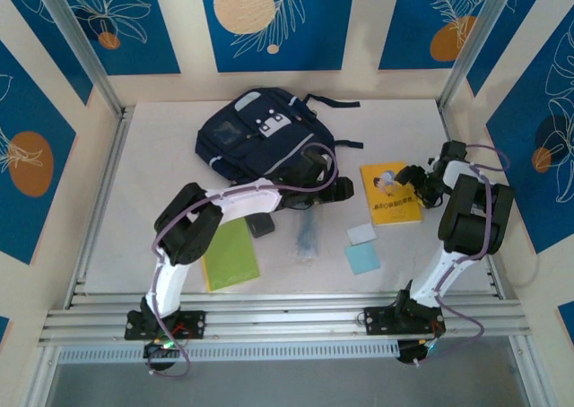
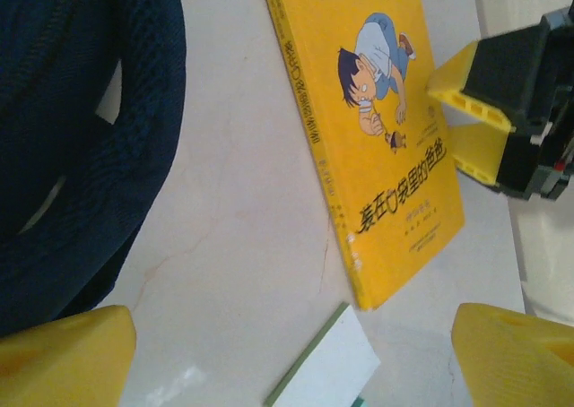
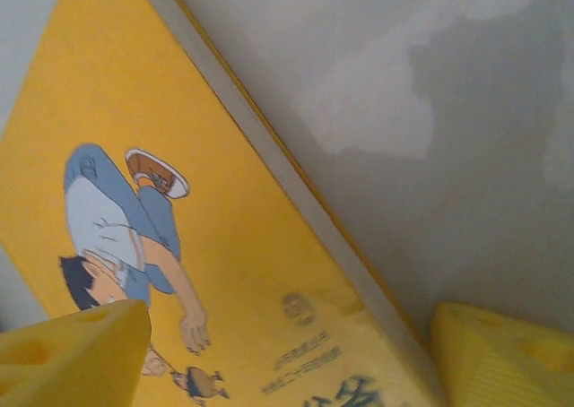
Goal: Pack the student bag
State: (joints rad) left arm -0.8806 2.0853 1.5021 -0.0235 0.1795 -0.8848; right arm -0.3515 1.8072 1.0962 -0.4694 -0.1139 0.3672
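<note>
One backpack [image 1: 265, 134], navy with grey stripes and a light patch with buckles, lay flat at the far middle of the table [image 1: 161, 183], its dark straps trailing off to its right. Just off its near right corner hung the left gripper [image 1: 339, 189], its yellow fingers spread wide with nothing between them. In the left wrist view the backpack's dark fabric sat to one side and tabletop lay under the gap.

To the right of the backpack, apart from it, lay one yellow book [image 1: 390, 192] with a cartoon boy on its cover. The right gripper [image 1: 415, 181] stood over the book's edge farthest from the backpack, likewise released, fingers parted and gripping nothing. Whether they touched the book could not be told.

On the near side of the backpack lay one small dark block [image 1: 261, 225], one clear packet [image 1: 307, 237] whose contents were too small to make out, and one green notebook [image 1: 230, 255], the last lying farthest from it. Nearer than the book and to the backpack's near right lay two pads, one whitish pad [image 1: 361, 234] and one light blue pad [image 1: 362, 258].

The table was pale with faint marbled patches. Metal rails [image 1: 287, 322] ran along the edge opposite the backpack. The walls [image 1: 188, 30] behind and beside it were cream, set with blue panels showing orange discs and white leaf lines.
</note>
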